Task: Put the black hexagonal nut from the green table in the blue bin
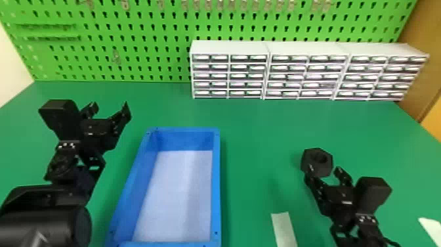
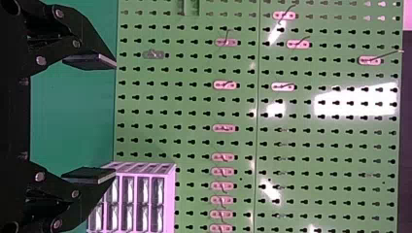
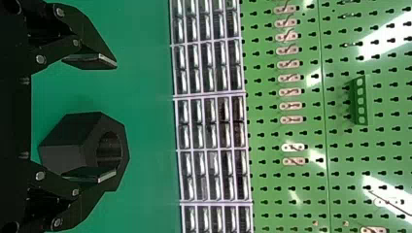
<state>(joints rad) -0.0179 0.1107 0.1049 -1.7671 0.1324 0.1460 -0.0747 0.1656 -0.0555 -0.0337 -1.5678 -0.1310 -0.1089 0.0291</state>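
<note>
Over the table's right half, my right gripper is open, one finger overlapping the front of the black hexagonal nut, which stands on the green table. In the right wrist view the nut lies partly behind one finger of the right gripper; whether they touch I cannot tell. The blue bin stands left of the nut with a bare pale floor. My left gripper is held open beyond the bin's left side; in its wrist view the left gripper has nothing between its fingers.
White drawer cabinets line the back of the table on the right, before a green pegboard. A pale strip lies near the front between bin and right arm, and a white piece is at the right edge.
</note>
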